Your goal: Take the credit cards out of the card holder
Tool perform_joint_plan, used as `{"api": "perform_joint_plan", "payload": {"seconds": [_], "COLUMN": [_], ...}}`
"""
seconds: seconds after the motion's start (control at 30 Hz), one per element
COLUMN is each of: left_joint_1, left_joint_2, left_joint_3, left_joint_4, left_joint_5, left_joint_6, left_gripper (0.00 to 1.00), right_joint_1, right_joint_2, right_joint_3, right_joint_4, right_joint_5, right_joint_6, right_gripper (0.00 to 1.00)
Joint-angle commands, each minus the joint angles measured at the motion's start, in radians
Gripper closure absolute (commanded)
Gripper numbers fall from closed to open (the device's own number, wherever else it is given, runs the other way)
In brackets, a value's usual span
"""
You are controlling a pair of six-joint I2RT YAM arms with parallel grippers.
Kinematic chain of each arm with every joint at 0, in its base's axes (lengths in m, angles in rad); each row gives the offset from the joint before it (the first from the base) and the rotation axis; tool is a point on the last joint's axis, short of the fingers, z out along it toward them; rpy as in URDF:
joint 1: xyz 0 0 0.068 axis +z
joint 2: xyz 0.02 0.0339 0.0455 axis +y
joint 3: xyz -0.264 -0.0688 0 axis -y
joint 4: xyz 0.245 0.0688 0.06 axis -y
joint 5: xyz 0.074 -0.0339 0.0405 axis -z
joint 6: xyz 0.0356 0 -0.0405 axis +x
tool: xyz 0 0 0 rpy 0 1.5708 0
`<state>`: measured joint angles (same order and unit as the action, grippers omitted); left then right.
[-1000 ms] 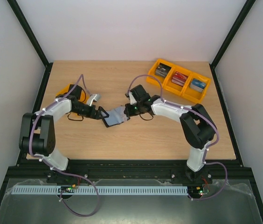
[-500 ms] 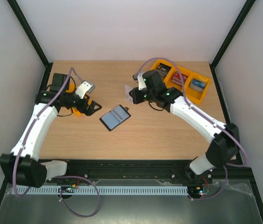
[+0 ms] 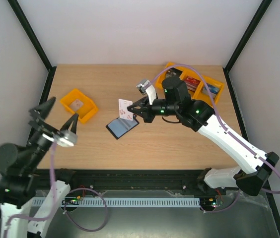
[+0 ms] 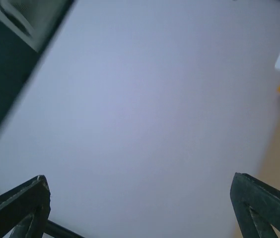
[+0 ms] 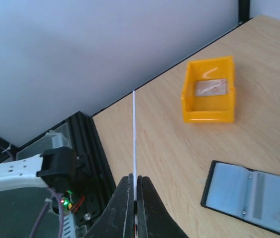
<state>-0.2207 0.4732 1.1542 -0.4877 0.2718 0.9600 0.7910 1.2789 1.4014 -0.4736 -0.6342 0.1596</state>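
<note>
The black card holder (image 3: 122, 125) lies open on the table, its grey-blue pockets facing up (image 5: 251, 196). My right gripper (image 3: 132, 110) is shut on one pale credit card (image 3: 124, 107), held upright high above the table. In the right wrist view that credit card (image 5: 134, 134) shows edge-on, rising from the closed right gripper (image 5: 136, 184). Another pale card (image 5: 211, 88) lies inside the small yellow tray (image 3: 88, 113). My left gripper (image 3: 64, 108) is raised high at the near left, open and empty. In the left wrist view the left gripper (image 4: 139, 177) faces mostly the wall.
A yellow three-bin tray (image 3: 210, 88) with stacks of dark, red and blue cards sits at the back right, partly behind my right arm. The small yellow tray (image 5: 187, 96) stands left of the holder. Black frame rails run along the table's near edge (image 5: 88, 148).
The left arm has pulled back from the small tray and risen toward the near left, still open. The right arm has lifted the card high above the holder.
</note>
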Motion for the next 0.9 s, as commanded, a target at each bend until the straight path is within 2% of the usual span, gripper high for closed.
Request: {"api": "perform_joint_plan", "payload": {"seconds": [0.0, 0.07, 0.17, 0.23, 0.3, 0.47, 0.7, 0.87], "left_joint_1": [0.014, 0.014, 0.012, 0.013, 0.011, 0.011, 0.009, 0.01], "left_joint_2": [-0.159, -0.187, -0.182, -0.176, -0.181, -0.191, -0.181, -0.151], "left_joint_3": [-0.414, -0.504, -0.569, -0.594, -0.597, -0.632, -0.653, -0.636], "left_joint_4": [0.563, 0.711, 0.779, 0.777, 0.701, 0.637, 0.574, 0.524], "left_joint_5": [0.12, 0.248, 0.41, 0.454, 0.477, 0.506, 0.47, 0.379], "left_joint_6": [0.728, 0.868, 1.073, 1.164, 1.211, 1.278, 1.297, 1.284], "left_gripper": [0.0, 0.0, 0.01, 0.01, 0.04, 0.11, 0.29, 0.29], "right_joint_1": [0.014, 0.026, 0.048, 0.06, 0.075, 0.11, 0.125, 0.125], "right_joint_2": [-0.016, -0.003, 0.034, 0.063, 0.095, 0.192, 0.275, 0.287], "right_joint_3": [0.003, 0.004, 0.022, 0.046, 0.071, 0.144, 0.234, 0.263], "right_joint_4": [-0.02, 0.005, 0.036, 0.045, 0.062, 0.074, 0.053, 0.018], "right_joint_5": [-0.122, -0.158, -0.208, -0.233, -0.233, -0.237, -0.259, -0.258], "right_joint_6": [-0.006, 0.015, 0.046, 0.047, 0.055, 0.063, 0.046, 0.011], "right_gripper": [0.98, 0.98, 0.98, 0.98, 0.98, 0.98, 0.98, 0.98]}}
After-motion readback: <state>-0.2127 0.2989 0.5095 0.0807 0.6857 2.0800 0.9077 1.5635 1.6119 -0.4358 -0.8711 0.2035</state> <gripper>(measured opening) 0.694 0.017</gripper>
